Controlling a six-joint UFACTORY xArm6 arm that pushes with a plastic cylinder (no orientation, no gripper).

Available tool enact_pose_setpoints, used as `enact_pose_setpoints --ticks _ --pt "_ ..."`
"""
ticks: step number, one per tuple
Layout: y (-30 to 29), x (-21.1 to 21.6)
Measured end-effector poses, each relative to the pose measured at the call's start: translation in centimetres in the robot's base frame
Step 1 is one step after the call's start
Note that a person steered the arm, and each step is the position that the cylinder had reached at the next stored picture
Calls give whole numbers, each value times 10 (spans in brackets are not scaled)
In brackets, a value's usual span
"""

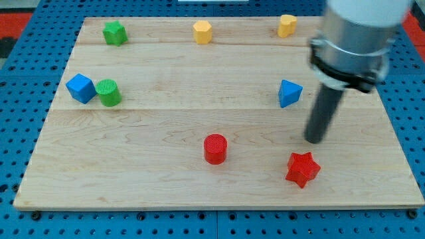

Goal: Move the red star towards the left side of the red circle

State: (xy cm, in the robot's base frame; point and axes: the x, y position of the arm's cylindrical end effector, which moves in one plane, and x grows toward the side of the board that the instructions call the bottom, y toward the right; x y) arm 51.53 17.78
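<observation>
The red star (pixel 302 168) lies near the view's bottom right of the wooden board (pixel 166 172). The red circle (pixel 215 148), a short cylinder, stands to its left, a little higher in the view. My tip (pixel 315 140) rests on the board just above and slightly right of the red star, apart from it, and below right of the blue triangle (pixel 289 93). The rod rises to the arm's grey body at the view's top right.
A green star (pixel 115 32), a yellow hexagon (pixel 202 32) and a yellow block (pixel 287 25) line the top edge. A blue cube (pixel 81 87) touches a green cylinder (pixel 107 92) at the left. Blue pegboard surrounds the board.
</observation>
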Motion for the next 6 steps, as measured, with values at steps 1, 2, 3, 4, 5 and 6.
enact_pose_setpoints --ticks 1,2,3,4,5,6 --pt "19 35" --pt "-31 49" --pt "-83 51" --pt "-143 55" --pt "-170 66" --pt "-161 78"
